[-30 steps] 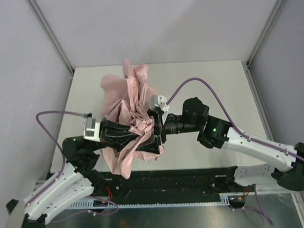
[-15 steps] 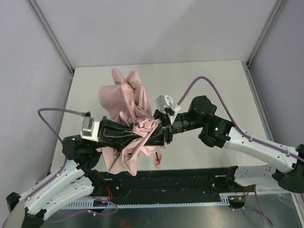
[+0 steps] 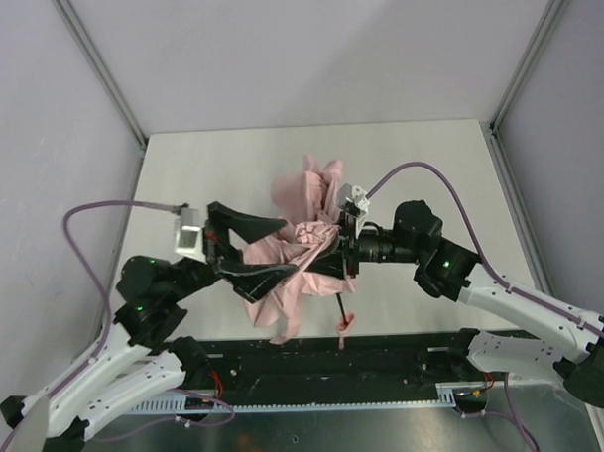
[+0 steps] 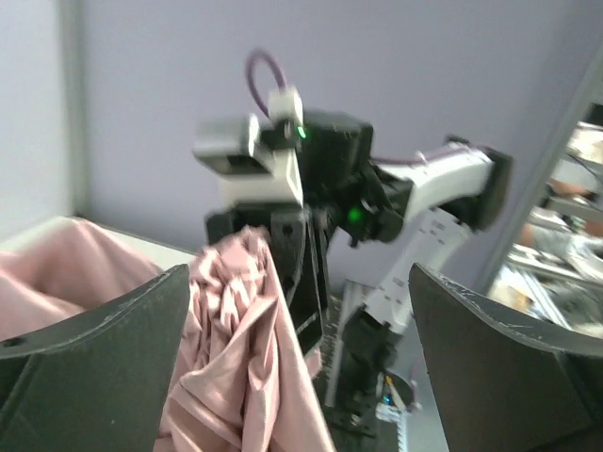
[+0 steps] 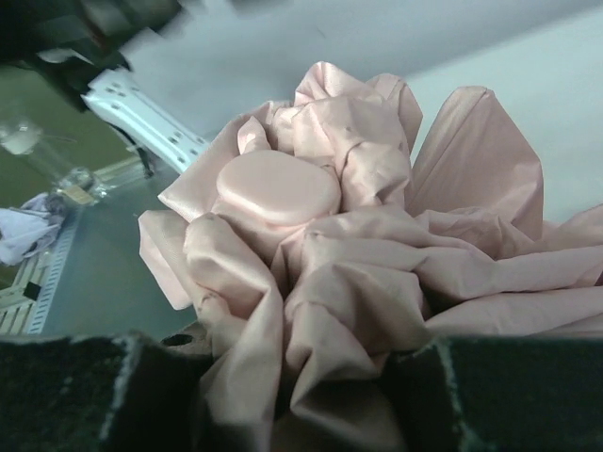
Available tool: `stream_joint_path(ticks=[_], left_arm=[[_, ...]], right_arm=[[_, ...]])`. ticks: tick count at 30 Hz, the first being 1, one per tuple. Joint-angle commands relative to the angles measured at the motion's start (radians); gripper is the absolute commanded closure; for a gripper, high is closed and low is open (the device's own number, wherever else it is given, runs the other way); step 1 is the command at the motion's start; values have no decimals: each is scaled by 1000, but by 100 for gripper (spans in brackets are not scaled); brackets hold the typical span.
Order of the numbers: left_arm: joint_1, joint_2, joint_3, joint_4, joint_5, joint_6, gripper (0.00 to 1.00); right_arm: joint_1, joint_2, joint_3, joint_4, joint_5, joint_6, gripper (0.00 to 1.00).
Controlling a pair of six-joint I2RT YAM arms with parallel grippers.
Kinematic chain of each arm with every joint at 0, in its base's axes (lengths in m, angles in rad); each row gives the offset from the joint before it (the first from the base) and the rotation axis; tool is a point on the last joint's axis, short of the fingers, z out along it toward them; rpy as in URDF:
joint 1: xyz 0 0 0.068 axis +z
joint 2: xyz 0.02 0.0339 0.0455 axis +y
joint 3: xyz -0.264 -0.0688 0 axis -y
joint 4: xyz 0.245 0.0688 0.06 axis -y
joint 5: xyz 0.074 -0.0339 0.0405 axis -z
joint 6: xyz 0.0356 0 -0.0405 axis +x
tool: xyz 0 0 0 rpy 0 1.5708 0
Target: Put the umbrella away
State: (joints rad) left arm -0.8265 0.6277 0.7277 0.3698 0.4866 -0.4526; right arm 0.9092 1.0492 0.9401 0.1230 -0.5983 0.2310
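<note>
1. Location of item. The umbrella (image 3: 306,191) is in a crumpled bunch between the 2 grippers, above the near middle of the table (image 3: 429,162). It is unwrapped, its fabric loose in all directions. A tail of fabric hangs toward the near edge. The black shaft (image 3: 342,306) hangs below the bunch with a small pink piece at its low end. Whether any fabric touches the table cannot be told.

2. Right gripper (image 3: 321,253). It pinches the bunch from the right. In its wrist view, folds of fabric fill the gap between the 2 fingers (image 5: 66,395), and a smooth pink rounded part (image 5: 278,188) sits just beyond them; whether this is the handle cannot be told.

3. Left gripper (image 3: 286,248). Its claw is spread wide and grips nothing. In its wrist view, fabric (image 4: 236,320) lies against the left finger (image 4: 104,348), while the other finger is well apart from it.

4. Step in hand (judgement). Gathering the canopy around the shaft. The task looks early: no folds are aligned and the strap is not fastened.

5. Next move (judgement). The left claw needs to draw away to the left from the loose fabric while the right holds firm. The thin fabric may slip or bunch unevenly.
</note>
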Motion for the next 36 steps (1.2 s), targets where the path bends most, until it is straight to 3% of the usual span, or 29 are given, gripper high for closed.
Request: stream_joint_path(ticks=[1,4,7,11,14,18,22,24,26,31,33,36], left_arm=[[6,-132,131,-243,-312,128,2],[7,-159,153,-389,-473,107,8],[6,-161,132,-453,-495,79,3],[7,-172,74,-495,-551,-17,10],[7,-189,20,-509,-609,-140,17],[7,-202,-60,-515,-655,-351,4],[7,-194,-106,-518,-696,-565,1],[8,-190,-143,-516,-703,-739,1],[9,-177,-176,-478,-679,-865,1],[10,-81,-177,-402,-550,-986,1],[10,-36,-217,-244,-486,-1016,2],[12,46,-299,53,-413,-1078,13]], right_arm=[[-45,-83,-54,-63,118,41,100],[-64,-117,-61,-84,245,64,100],[-95,-135,-61,-67,302,111,100],[-184,-161,-60,-19,241,204,100],[-236,-194,-60,-6,134,183,100],[-265,-248,-65,-11,70,103,100],[-309,-271,-66,5,40,121,100],[-318,-277,-66,13,37,137,100],[-321,-280,-66,17,42,142,100],[-322,-284,-66,22,47,144,100],[-322,-285,-66,25,46,147,100],[-321,-285,-66,26,42,151,100]])
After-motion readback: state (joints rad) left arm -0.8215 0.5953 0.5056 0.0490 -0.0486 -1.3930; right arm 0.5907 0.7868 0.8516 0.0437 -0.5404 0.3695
